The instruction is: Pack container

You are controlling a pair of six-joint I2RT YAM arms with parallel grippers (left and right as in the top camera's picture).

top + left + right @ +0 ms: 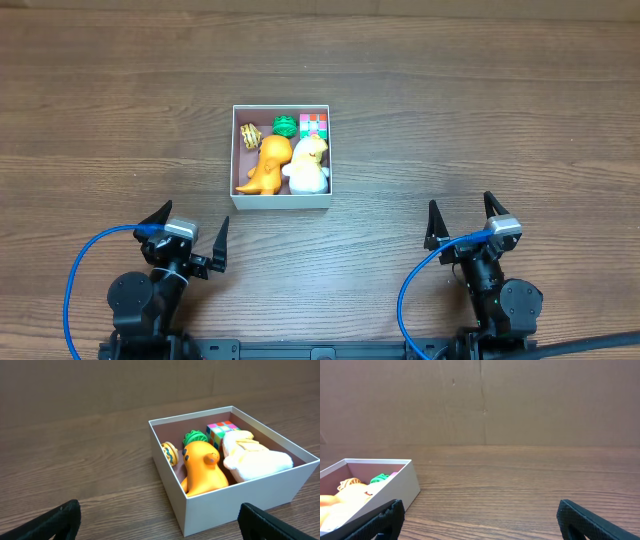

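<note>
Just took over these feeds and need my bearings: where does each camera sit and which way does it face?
Overhead: above the table, looking straight down on the box; left end effector and right end effector, both open, at the bottom edge.
Left wrist: low on the left arm, facing the box; its fingertips in the bottom corners.
Right wrist: low, facing a cardboard wall; its fingertips in the corners.
Shared: all three show the box.
</note>
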